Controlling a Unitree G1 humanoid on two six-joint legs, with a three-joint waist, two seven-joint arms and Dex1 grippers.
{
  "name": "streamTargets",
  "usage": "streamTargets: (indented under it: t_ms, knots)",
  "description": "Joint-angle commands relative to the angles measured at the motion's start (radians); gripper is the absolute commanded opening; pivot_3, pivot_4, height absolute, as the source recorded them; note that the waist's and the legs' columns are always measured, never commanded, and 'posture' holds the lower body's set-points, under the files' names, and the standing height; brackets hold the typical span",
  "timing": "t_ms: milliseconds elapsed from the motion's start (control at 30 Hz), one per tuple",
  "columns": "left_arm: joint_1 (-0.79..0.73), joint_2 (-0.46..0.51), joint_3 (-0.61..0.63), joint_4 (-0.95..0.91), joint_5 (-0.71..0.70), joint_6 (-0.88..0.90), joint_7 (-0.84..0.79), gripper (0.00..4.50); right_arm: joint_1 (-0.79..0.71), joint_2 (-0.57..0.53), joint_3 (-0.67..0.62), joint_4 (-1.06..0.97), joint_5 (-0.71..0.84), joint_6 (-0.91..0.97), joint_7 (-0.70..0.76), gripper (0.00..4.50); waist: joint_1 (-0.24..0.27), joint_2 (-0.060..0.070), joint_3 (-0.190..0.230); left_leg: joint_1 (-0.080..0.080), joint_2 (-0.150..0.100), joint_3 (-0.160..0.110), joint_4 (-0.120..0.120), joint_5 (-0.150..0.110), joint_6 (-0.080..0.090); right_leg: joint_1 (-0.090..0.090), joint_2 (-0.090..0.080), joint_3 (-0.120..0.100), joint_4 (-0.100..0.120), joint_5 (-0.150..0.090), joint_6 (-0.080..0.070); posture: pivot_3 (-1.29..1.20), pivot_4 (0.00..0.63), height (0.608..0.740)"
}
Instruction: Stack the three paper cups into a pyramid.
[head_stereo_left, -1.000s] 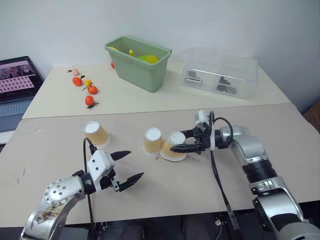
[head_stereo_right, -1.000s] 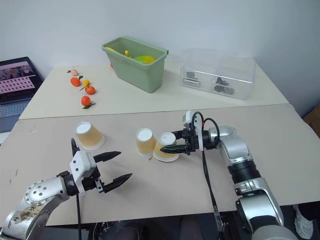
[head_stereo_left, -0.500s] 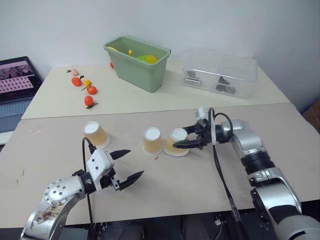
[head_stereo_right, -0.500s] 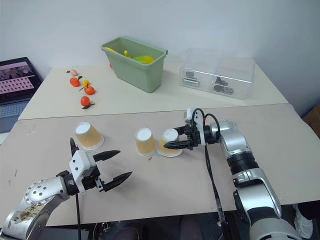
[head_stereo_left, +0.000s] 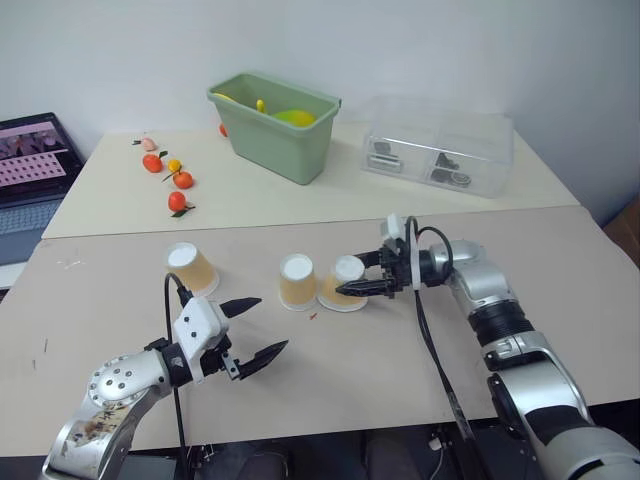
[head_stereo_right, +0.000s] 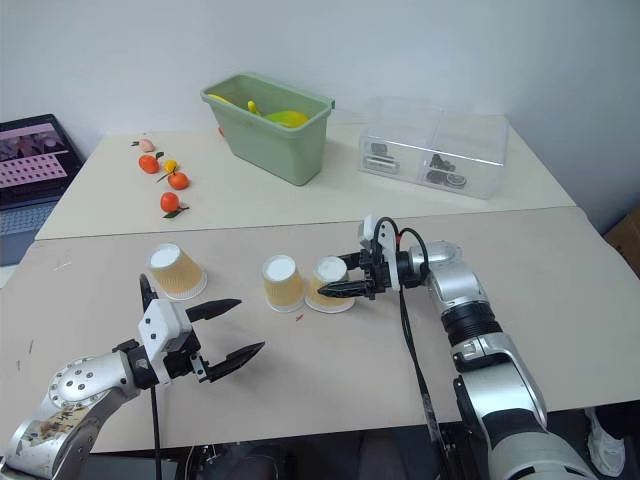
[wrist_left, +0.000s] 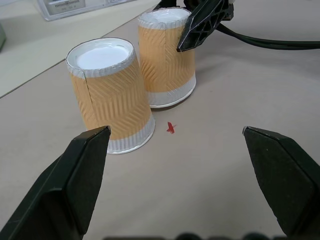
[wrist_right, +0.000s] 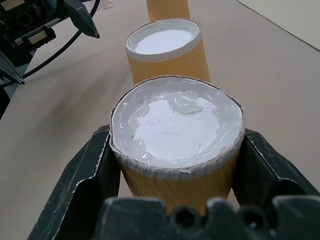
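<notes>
— Where are the cups?

— All three stand upside down on the desk (head_stereo_left: 420, 380), white bases up. My right jaws (head_stereo_left: 359, 279) are clamped on the right cup (head_stereo_left: 343, 283), one finger on each side of its ribbed wall near the top; the right wrist view shows the fingers (wrist_right: 85, 170) pressed against it. The middle cup (head_stereo_left: 297, 281) stands just beside it, on my left of it, the two rims touching or nearly so; I cannot tell which. The third cup (head_stereo_left: 192, 268) stands well apart, farther to my left, tilted a little.

— And your left jaws?

— My left jaws (head_stereo_left: 256, 330) are spread wide and hold nothing. They hang over bare desk nearer to me than the cups, pointing toward the middle pair. Through the left wrist view I see both of those cups between my fingers (wrist_left: 75, 185), with a small red speck (wrist_left: 171, 127) on the desk in front of them.

— Any pyramid?

— No cup sits on another.

— What lies beyond?

— A second, paler desk (head_stereo_left: 120, 205) behind, carrying a green bin (head_stereo_left: 276, 125), a clear plastic box (head_stereo_left: 440, 145) and several small orange fruits (head_stereo_left: 178, 200). A laptop (head_stereo_left: 30, 175) is at the far left.
</notes>
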Motion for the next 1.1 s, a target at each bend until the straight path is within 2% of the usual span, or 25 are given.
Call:
streamTargets:
  t_ms: [33,67,100,167,300,433,600,867,1100]
  knots:
    - [-0.002,-0.006,0.005,-0.045,-0.010,-0.001,0.010,4.50,-0.040,0.013,-0.029,0.046,-0.026,-0.052,-0.058,3.29,0.000,0.000,0.000,0.000,0.001,0.000,0.000,0.000,0.000,0.000,0.001,0.000,0.000,0.000,0.000,0.00,0.150,0.740]
    - [-0.003,-0.007,0.003,-0.044,-0.009,-0.002,0.010,4.50,-0.046,0.017,-0.032,0.059,-0.029,-0.059,-0.071,3.76,0.000,0.000,0.000,0.000,0.001,0.000,0.000,0.000,0.000,0.000,0.001,0.000,0.000,0.000,-0.001,0.00,0.150,0.740]
    - [-0.004,-0.008,0.003,-0.043,-0.009,-0.002,0.009,4.50,-0.051,0.021,-0.037,0.068,-0.027,-0.057,-0.075,3.86,0.000,0.000,0.000,0.000,0.001,0.000,0.000,0.000,0.000,0.000,0.002,0.000,0.000,0.001,-0.001,0.00,0.150,0.740]
    - [-0.007,-0.009,0.001,-0.040,-0.009,-0.002,0.009,4.50,-0.052,0.022,-0.038,0.070,-0.031,-0.065,-0.080,4.43,0.002,0.000,0.000,0.000,0.002,0.000,0.000,0.000,0.000,0.000,0.003,0.000,0.000,0.001,-0.001,0.00,0.150,0.740]
    - [-0.017,-0.009,0.000,-0.031,-0.011,-0.001,0.005,4.50,-0.051,0.009,-0.043,0.041,-0.006,0.017,-0.053,4.43,0.002,0.000,0.000,-0.001,0.003,0.000,0.000,-0.001,-0.001,-0.001,0.004,0.000,0.000,0.001,-0.002,0.00,0.150,0.740]
    - [-0.036,-0.006,-0.001,-0.014,-0.017,0.000,-0.003,4.50,-0.020,-0.042,-0.063,-0.087,0.080,0.150,0.048,4.43,0.002,0.000,0.000,-0.004,0.004,0.000,0.000,-0.001,-0.002,-0.006,0.006,0.001,0.000,0.001,-0.003,0.00,0.150,0.740]
    - [-0.065,-0.010,-0.009,0.008,-0.027,0.004,-0.012,4.50,0.021,-0.104,-0.094,-0.214,0.152,0.281,0.080,4.43,0.003,0.000,0.000,-0.011,0.006,0.000,0.000,-0.001,-0.003,-0.013,0.007,0.000,0.000,0.003,-0.005,0.00,0.150,0.740]
    - [-0.101,-0.022,0.000,0.038,-0.048,0.018,-0.020,4.50,0.094,-0.158,-0.156,-0.295,0.176,0.311,0.008,4.43,0.004,0.000,0.000,-0.011,0.007,0.000,0.001,0.000,-0.003,-0.013,0.008,0.000,0.000,0.003,-0.005,0.00,0.150,0.740]
    - [-0.073,-0.065,0.088,0.045,-0.153,0.069,0.026,4.50,0.126,-0.222,-0.221,-0.335,0.203,0.331,-0.036,4.43,0.004,0.000,0.000,-0.012,0.007,0.000,0.001,-0.001,-0.003,-0.013,0.008,0.000,0.000,0.003,-0.005,0.00,0.150,0.740]
